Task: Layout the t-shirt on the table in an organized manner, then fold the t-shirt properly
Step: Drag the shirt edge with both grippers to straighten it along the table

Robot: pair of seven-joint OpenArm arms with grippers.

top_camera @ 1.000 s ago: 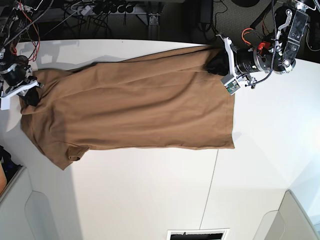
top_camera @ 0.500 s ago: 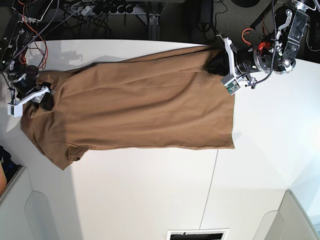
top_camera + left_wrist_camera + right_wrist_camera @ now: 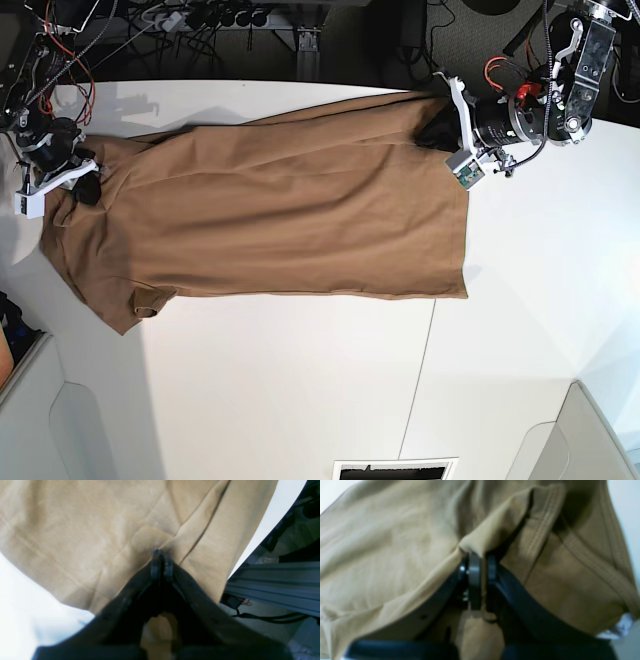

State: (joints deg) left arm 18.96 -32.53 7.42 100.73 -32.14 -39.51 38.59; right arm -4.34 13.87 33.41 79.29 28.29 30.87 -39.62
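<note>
The t-shirt (image 3: pixel 280 215) is spread lengthwise across the far half of the white counter (image 3: pixel 300 400), as seen in the base view. Its hem lies at that view's right and its collar and sleeves at the left. One short sleeve (image 3: pixel 125 305) is turned toward the near side, with its tip slightly curled. The cloth's far side is gathered and folded over, with deep folds at the left end.

The left tool (image 3: pixel 161 555) is found at the far hem corner, close to the counter's back edge. In the left wrist view its fingers are pressed together on a small raised fold of the tan cloth, and creases run outward from that pinch. The stitched hem (image 3: pixel 50 562) is seen to the left of it, with white counter beyond.

The right tool (image 3: pixel 477 560) is found at the collar end of the shirt. In the right wrist view its fingers are closed on a ridge of cloth, which is lifted into a peak between them. The ribbed collar band (image 3: pixel 592 562) lies just beside the pinch, on its right.

A thin dark seam (image 3: pixel 425 370) is seen in the bare counter, near the shirt's hem end.
</note>
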